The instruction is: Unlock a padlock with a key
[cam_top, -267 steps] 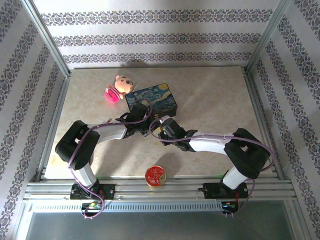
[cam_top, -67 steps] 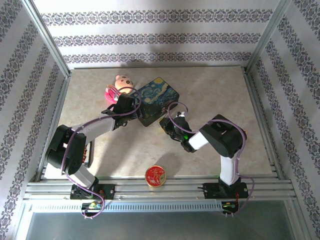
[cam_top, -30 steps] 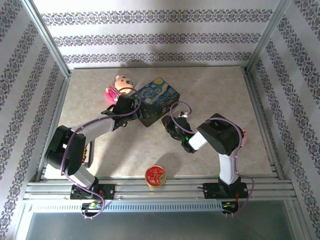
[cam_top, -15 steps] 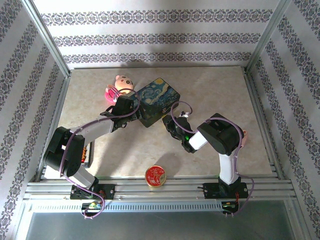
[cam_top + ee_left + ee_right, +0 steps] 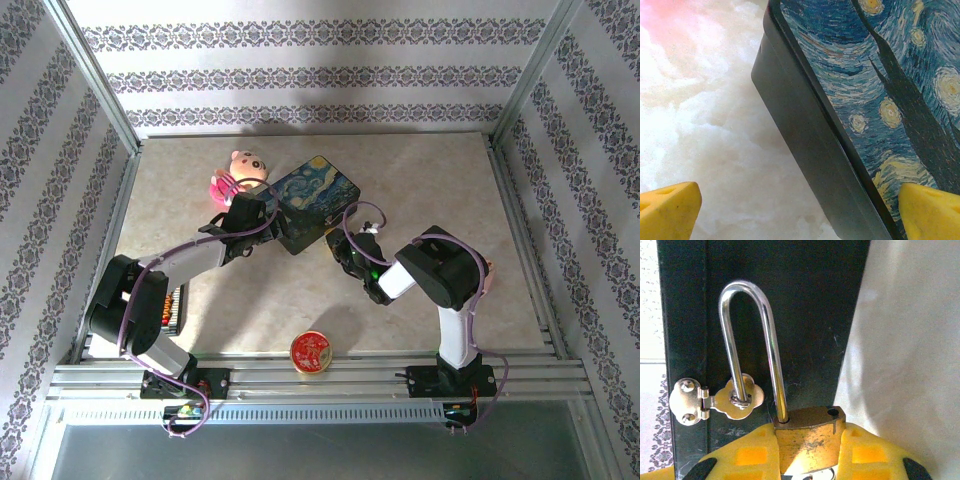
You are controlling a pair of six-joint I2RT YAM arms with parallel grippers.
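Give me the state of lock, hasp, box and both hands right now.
padlock: unlocked, one shackle leg out, its hole in the body empty.
shackle: free leg hooked through the hasp.
hasp: flat against the box, over its staple.
painted box: lid down.
right hand: shut on the padlock body.
left hand: open, straddling the box's edge.

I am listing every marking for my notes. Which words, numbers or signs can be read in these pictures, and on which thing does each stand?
None can be read.
The padlock: brass body shows scratches, no legible stamp.
The painted box: picture only, no words.
The round tin: design too small to read.
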